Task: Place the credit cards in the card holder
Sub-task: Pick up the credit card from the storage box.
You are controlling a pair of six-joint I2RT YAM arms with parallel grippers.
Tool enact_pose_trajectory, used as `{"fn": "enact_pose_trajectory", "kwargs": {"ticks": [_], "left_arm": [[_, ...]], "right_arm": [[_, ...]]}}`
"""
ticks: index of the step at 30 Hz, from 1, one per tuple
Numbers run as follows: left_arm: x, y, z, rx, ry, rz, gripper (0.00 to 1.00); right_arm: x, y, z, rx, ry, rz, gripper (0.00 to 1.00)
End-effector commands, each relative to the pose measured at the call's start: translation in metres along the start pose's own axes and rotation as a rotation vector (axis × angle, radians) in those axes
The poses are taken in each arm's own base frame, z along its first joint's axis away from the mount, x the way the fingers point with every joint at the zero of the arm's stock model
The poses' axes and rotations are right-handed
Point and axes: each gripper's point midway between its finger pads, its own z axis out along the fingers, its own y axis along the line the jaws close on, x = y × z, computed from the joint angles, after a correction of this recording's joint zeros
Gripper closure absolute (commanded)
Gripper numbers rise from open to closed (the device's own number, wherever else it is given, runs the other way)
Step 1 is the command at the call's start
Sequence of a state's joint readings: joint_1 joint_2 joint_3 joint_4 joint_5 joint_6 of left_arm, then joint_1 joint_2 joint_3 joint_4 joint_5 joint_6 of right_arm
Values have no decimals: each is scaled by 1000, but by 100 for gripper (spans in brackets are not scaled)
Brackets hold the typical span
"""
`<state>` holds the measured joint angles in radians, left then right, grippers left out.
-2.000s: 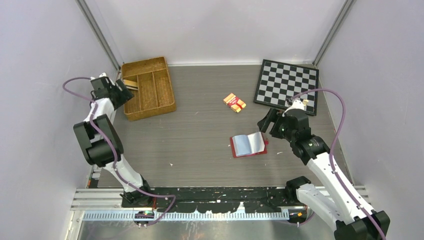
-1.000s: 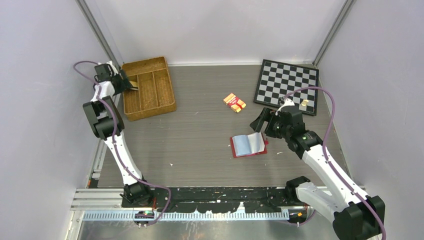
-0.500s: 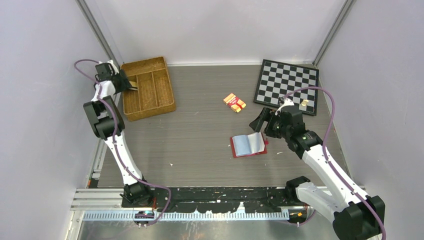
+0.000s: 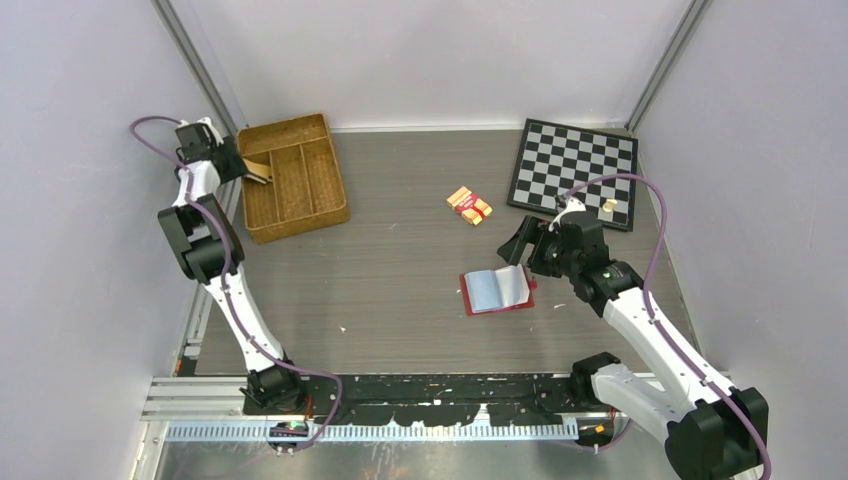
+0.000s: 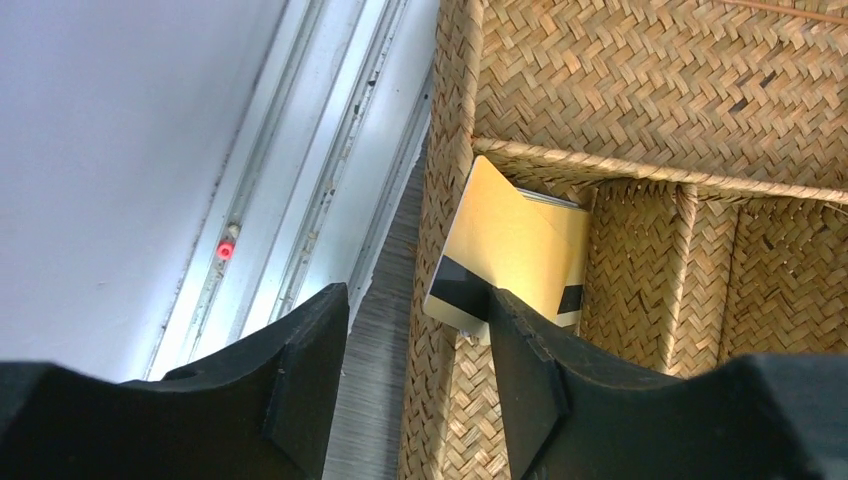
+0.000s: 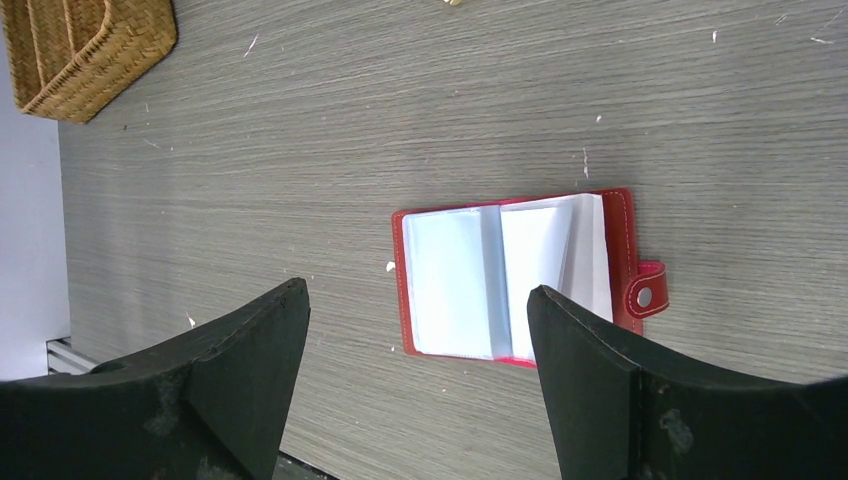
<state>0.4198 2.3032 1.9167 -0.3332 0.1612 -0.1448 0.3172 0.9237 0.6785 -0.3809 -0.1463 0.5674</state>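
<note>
The credit cards [image 5: 505, 245], tan-yellow with a dark stripe, lean against the inner left wall of the wicker tray [image 5: 640, 90]; the top view shows the credit cards [image 4: 258, 170] at the tray's left edge. My left gripper [image 5: 415, 300] is open astride that wall, one finger outside and the other finger [image 5: 520, 360] inside, touching the nearest card's striped end. The card holder [image 6: 505, 280] lies open on the table, clear sleeves up, snap tab to the right. My right gripper [image 6: 418, 295] hangs wide open above it, holding nothing. From above, the card holder [image 4: 497, 290] sits just left of the right gripper [image 4: 520, 243].
The wicker tray [image 4: 305, 225] stands at the back left, close to the side wall and its metal rail [image 5: 300, 190]. An orange-and-red banded pack [image 4: 469, 204] lies mid-table. A chessboard [image 4: 575, 170] at the back right carries a small tan piece [image 4: 608, 205].
My left wrist has drawn slightly left at the tray's edge and its jaws have narrowed around the tray wall and cards. The right arm has shifted slightly left; the card holder has not moved.
</note>
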Motion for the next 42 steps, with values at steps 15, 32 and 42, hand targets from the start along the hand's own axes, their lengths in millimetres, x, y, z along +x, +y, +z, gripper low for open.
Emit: {"fn": "enact_pose_trajectory", "kwargs": {"ticks": [15, 32, 42], "left_arm": [[-32, -3, -23, 39, -78, 28, 76], [-56, -13, -53, 57, -179, 13, 93], [-57, -17, -61, 77, -191, 2, 93]], "right_arm": [[-5, 8, 5, -36, -12, -1, 15], [-2, 10, 8, -51, 8, -3, 15], [1, 10, 8, -58, 19, -4, 15]]}}
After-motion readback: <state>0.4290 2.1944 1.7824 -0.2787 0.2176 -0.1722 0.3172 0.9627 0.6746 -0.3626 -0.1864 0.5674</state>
